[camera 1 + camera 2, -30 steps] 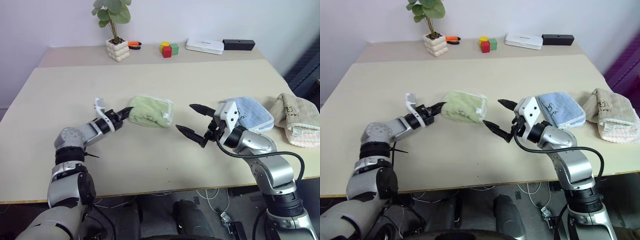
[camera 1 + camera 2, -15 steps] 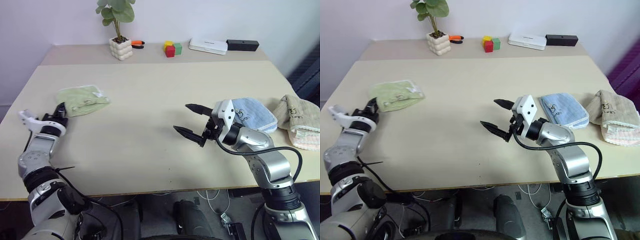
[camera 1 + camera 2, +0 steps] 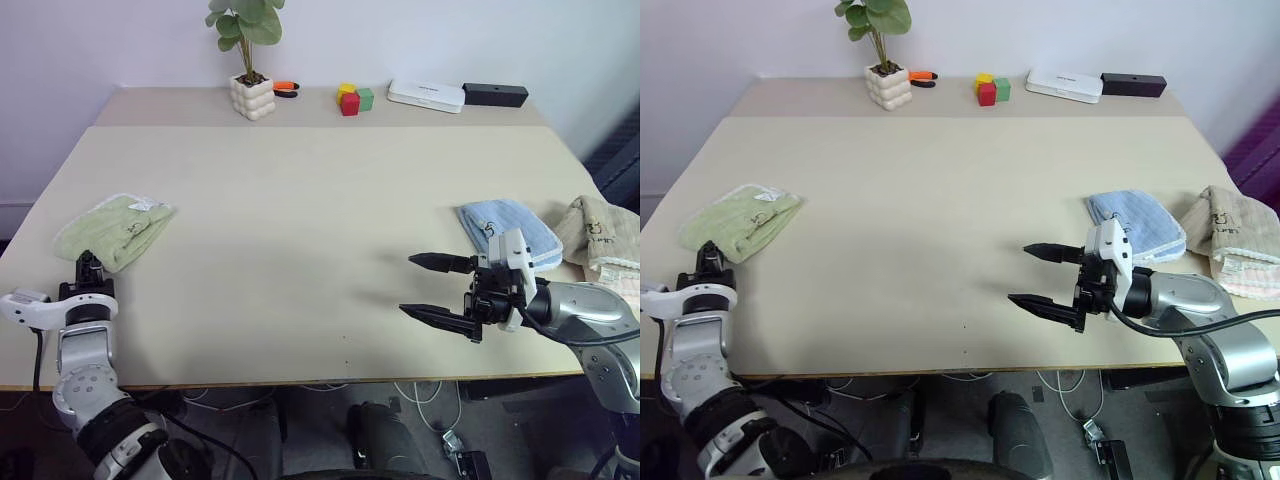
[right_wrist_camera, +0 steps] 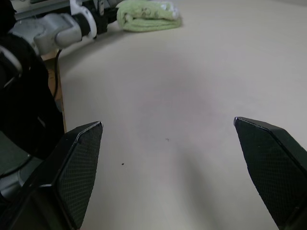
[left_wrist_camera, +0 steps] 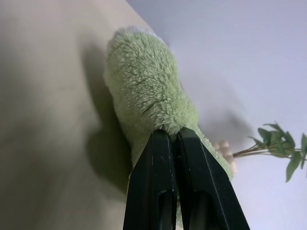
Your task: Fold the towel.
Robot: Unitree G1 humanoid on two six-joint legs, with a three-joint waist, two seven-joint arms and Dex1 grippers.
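Bare table (image 3: pixel 300 230) lies between green towel (image 3: pixel 110 228) and blue towel (image 3: pixel 510 225).

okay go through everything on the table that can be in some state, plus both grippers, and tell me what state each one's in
green towel: folded into a bundle, lying at the table's left edge, pinched at its near end.
left gripper: shut on the green towel.
right gripper: open, holding nothing, above bare tabletop.
blue towel: folded, lying flat.
beige towel: folded, lying at the right edge.
potted plant: upright at the back.
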